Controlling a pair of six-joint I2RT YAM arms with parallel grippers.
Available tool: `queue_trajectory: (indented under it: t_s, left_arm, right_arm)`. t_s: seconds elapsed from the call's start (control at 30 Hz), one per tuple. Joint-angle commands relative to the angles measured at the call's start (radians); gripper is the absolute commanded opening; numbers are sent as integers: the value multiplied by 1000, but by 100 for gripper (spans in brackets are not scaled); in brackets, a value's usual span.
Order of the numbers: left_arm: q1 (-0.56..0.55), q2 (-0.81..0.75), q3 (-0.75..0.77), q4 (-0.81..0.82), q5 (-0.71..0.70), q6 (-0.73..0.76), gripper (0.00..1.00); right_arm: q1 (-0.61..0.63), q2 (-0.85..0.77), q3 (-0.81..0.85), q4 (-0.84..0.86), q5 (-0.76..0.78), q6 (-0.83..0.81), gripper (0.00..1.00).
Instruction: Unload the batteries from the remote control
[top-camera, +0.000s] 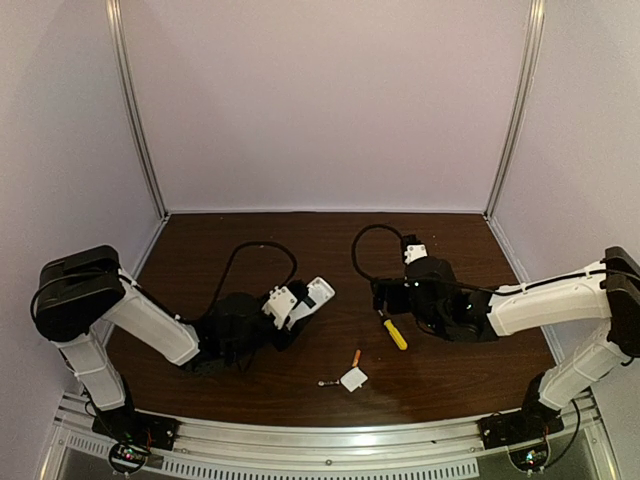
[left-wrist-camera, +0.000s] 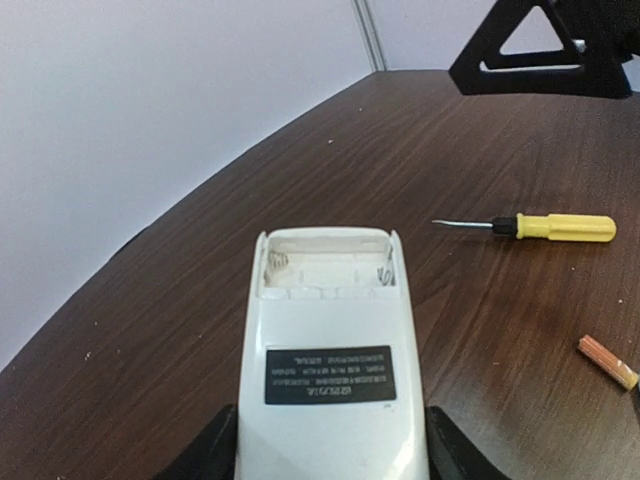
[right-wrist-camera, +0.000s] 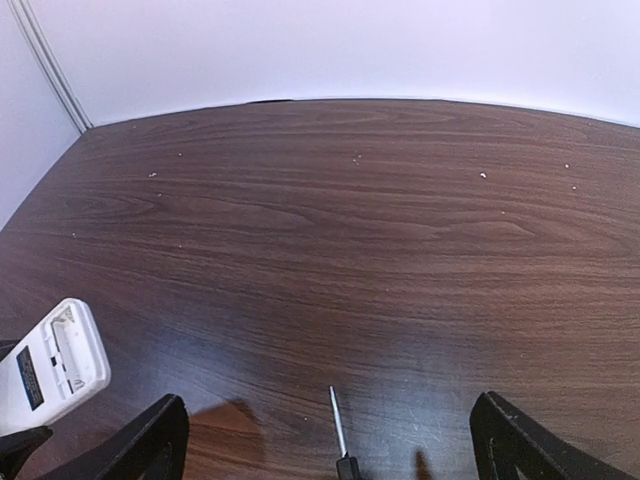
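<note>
**1. Left gripper** (top-camera: 303, 308). We record it clamped on the remote control (left-wrist-camera: 335, 370), with its dark fingers (left-wrist-camera: 212, 455) set one against each long side of the casing.

**2. Remote control.** We place it left of the table's middle, about halfway between the near and far edges. Its free end points toward the far right corner. It looks raised off the wood, though we cannot be sure. The white back faces up, with a dark rectangular label (left-wrist-camera: 330, 375) across it. The battery compartment (left-wrist-camera: 327, 275) at the free end stands uncovered, with spring contacts showing at both sides.

**3. Battery** (top-camera: 356, 357). We count one slim orange cylinder. It lies on the table close to the middle of the near edge, well apart from the remote control.

**4. Cover** (top-camera: 353, 379). This is a small white square just beside the battery, on its near-edge side. We cannot tell whether the two touch.

**5. Screwdriver** (top-camera: 397, 335). It has a yellow handle and lies flat, right of the table's middle. The handle end is toward the near edge and the blade toward the far left.

**6. Right gripper** (right-wrist-camera: 335, 440). We find it spread wide and pinching nothing. It hangs over the blade end of the screwdriver, and its wrist view shows the thin blade between the two fingers.

**7. Table** (top-camera: 250, 235). It has a dark brown wood-grain top, with pale walls at the left, far and right edges.
</note>
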Motion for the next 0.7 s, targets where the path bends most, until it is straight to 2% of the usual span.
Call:
queue_trajectory:
  t_s: [0.0,0.13,0.33,0.4,0.53,0.67]
  left_arm:
    - [-3,-7,94,-164,-105,-183,0]
    - [-2,-9,149,-273,-158,-355,0]
    - [-3,28,301,-536,-279,-658,0]
    - [-3,38,320,-572,-301,-738,0]
    - [-17,83,385,-664,-370,-857,0]
    - [-35,135,454,-734,-412,-941,0]
  right_arm:
    - [0,3,32,-49,71,35,100]
    - [1,-46,14,-57,57,80,100]
    - [19,-93,-38,-57,119,227,100]
    - [36,-88,-19,-108,168,252,100]
    - [63,-72,74,-315,285,321,100]
    - [70,-87,85,-358,304,354,100]
